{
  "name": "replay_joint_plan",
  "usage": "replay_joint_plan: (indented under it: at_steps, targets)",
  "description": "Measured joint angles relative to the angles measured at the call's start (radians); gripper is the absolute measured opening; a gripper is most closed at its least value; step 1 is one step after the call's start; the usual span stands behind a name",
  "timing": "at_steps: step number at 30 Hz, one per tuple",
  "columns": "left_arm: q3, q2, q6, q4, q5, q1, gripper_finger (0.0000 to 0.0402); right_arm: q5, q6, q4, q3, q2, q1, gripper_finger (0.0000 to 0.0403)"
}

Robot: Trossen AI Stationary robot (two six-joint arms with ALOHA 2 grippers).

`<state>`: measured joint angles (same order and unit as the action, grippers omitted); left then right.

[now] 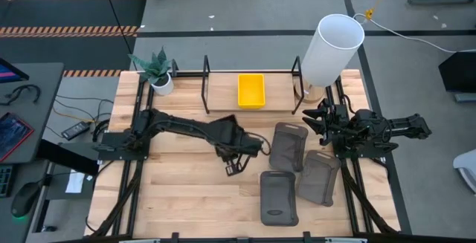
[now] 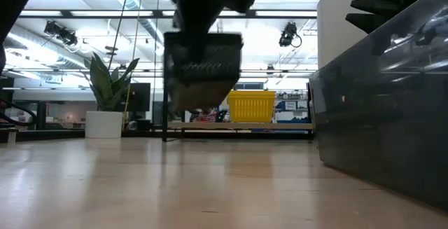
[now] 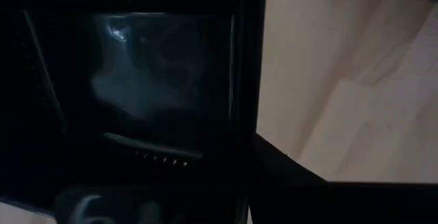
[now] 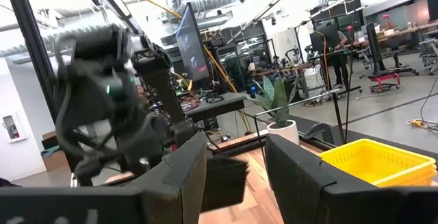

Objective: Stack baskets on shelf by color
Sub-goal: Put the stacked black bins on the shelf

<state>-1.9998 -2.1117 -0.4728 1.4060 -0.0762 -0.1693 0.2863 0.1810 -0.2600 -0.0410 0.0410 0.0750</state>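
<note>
My left gripper (image 1: 236, 157) reaches over the table's middle, shut on a small black slatted basket (image 2: 204, 68), which fills the left wrist view (image 3: 164, 80). A bright yellow basket (image 1: 251, 91) sits on the black rod shelf (image 1: 207, 87) at the far edge. Three larger dark grey baskets (image 1: 288, 145) (image 1: 320, 177) (image 1: 279, 197) lie flat on the table, right of centre. My right gripper (image 1: 314, 120) waits open near the shelf's right end, fingers apart (image 4: 236, 148), touching nothing. My left gripper holds the black slatted basket by its upper edge (image 2: 203, 38), coming from above. The basket hangs below the fingers, tilted and lifted clear of the table. The gripper's fingers pinch the basket's upper edge between them.
A tall white cylinder (image 1: 331, 48) stands at the shelf's right end, and a potted plant (image 1: 158, 72) at the far left corner. One grey basket (image 2: 381, 103) looms close at the right of the low view. Bare wood (image 1: 178, 191) lies left of the grey baskets.
</note>
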Motion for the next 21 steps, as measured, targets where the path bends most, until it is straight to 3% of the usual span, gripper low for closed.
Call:
replay_joint_plan:
  at_steps: [10,21]
  targets:
    - [-0.078,0.0,0.276,0.112,-0.222,0.112,0.0017,0.0,0.0,0.0,0.0,0.0,0.0,0.0155]
    - [0.026,0.0,0.491,0.091,-0.264,0.283,0.0017,0.0,0.0,0.0,0.0,0.0,0.0,0.0155]
